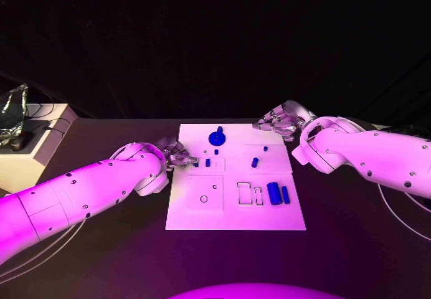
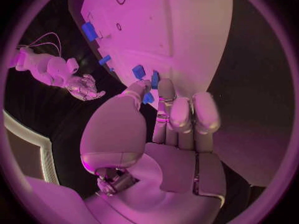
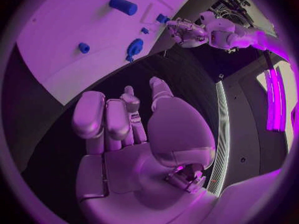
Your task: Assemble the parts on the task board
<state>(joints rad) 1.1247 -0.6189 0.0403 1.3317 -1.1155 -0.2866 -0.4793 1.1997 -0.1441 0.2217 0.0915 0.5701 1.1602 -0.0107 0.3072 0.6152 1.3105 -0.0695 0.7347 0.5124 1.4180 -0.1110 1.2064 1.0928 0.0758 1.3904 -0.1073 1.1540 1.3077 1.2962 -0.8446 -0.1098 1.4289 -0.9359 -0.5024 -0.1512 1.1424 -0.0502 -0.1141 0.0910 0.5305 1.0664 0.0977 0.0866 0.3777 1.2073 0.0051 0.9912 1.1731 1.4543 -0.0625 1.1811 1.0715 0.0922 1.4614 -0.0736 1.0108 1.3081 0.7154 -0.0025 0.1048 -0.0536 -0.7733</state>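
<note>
The white task board [image 1: 235,205] lies mid-table. At its left edge my left hand [image 1: 177,152] appears to pinch a small blue part [image 2: 148,98] between thumb and a finger, beside two more small parts [image 1: 207,162]. In the left wrist view that hand [image 2: 168,124] reaches over the board edge [image 2: 187,35]. My right hand [image 1: 281,121] hovers off the board's far right corner, fingers loosely bent, holding nothing; it also shows as [image 3: 124,124]. A round blue part [image 1: 217,136] stands at the far side. A short blue part [image 1: 255,162] and two longer blue parts [image 1: 278,194] lie to the right.
A white box [image 1: 40,149] with a shiny object [image 1: 12,115] and cables stands off the table's left side. Outlined slots [image 1: 244,193] and a small hole [image 1: 203,199] mark the board's near half. Black table surrounds the board.
</note>
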